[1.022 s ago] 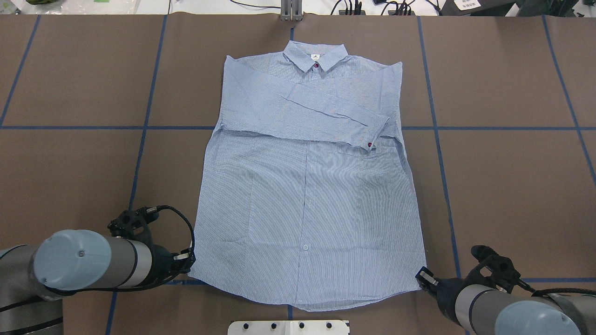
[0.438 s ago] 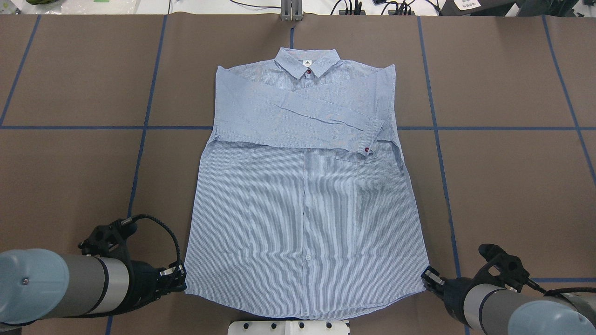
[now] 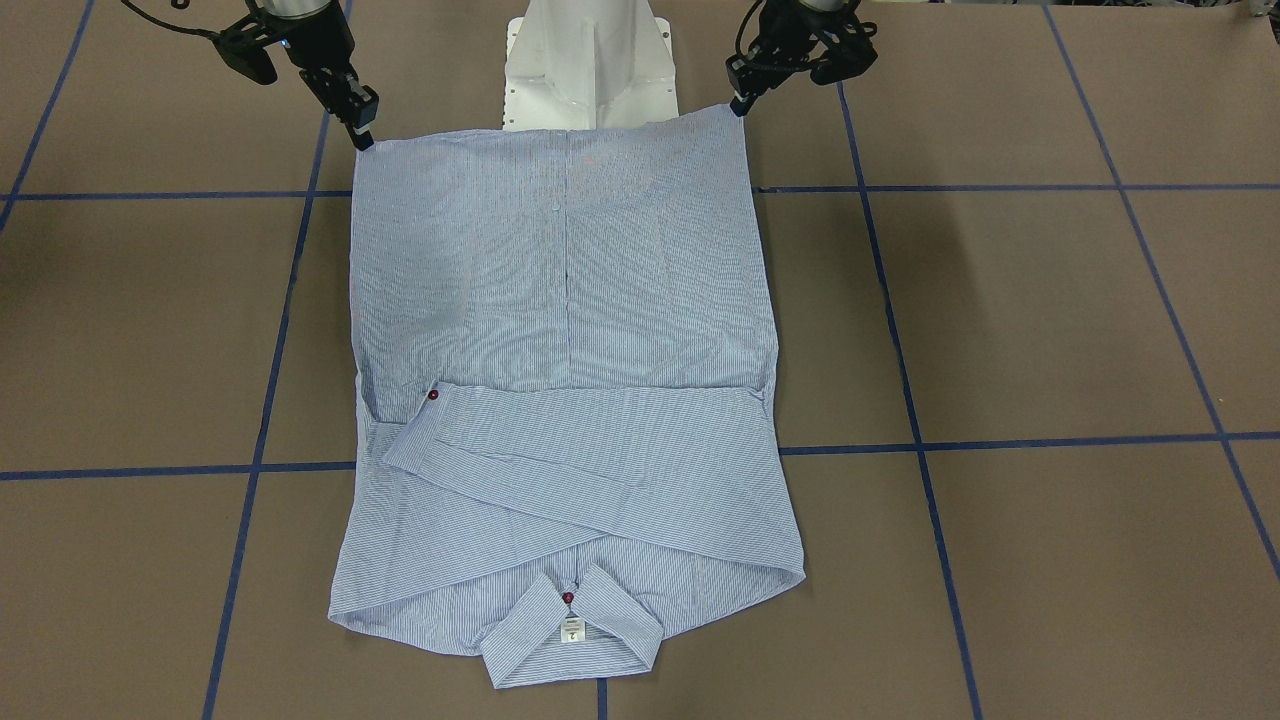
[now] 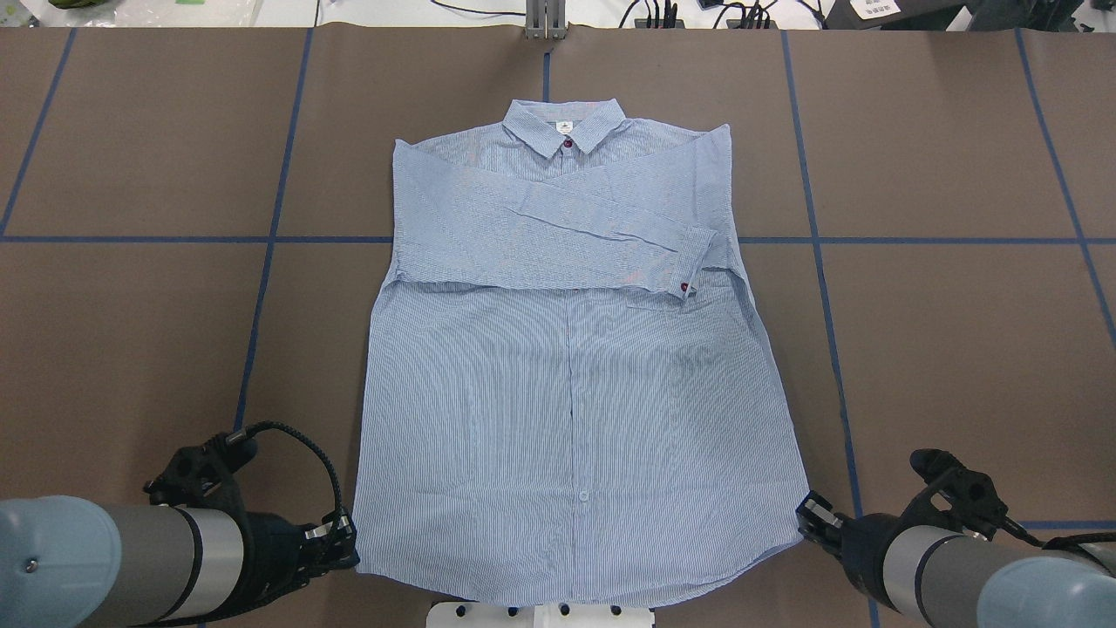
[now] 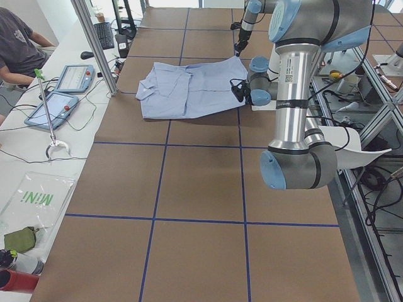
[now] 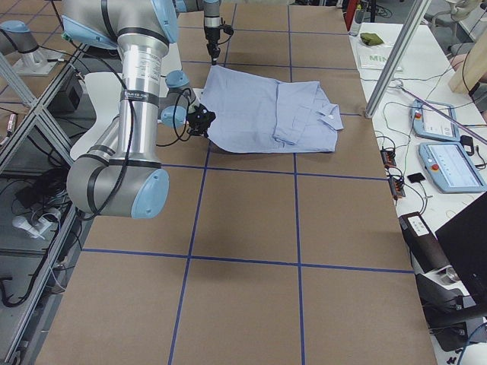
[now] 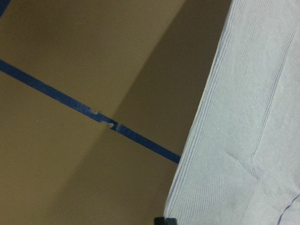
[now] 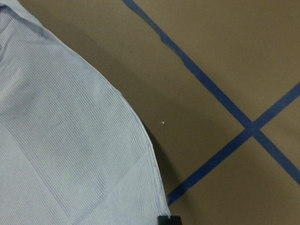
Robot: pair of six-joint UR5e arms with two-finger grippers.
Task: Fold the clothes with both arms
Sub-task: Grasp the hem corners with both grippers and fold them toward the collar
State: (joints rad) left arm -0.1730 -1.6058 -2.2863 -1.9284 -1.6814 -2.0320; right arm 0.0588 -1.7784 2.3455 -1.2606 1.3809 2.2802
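Observation:
The light blue striped shirt [image 4: 567, 392] lies face up on the brown table. Its collar [image 4: 565, 126] is at the far end and both sleeves are folded across the chest. My left gripper [image 4: 349, 536] is shut on the hem's left corner. My right gripper [image 4: 806, 515] is shut on the hem's right corner. In the front-facing view the shirt [image 3: 560, 300] is stretched between the left gripper [image 3: 738, 105] and the right gripper [image 3: 365, 135], with its hem held just above the table. The wrist views show only the shirt's edge [image 7: 253, 140] [image 8: 61, 140] and bare table.
The white pedestal base [image 3: 590, 60] sits under the raised hem at the near edge. Blue tape lines [image 4: 270, 240] grid the brown table. Tablets [image 5: 72, 78] and cables lie on the white bench beyond the far edge, where a person [image 5: 19, 44] sits.
Both grippers have risen, still holding the hem corners. The shirt has slid toward the robot and a little to the left, and its hem now overlaps the pedestal.

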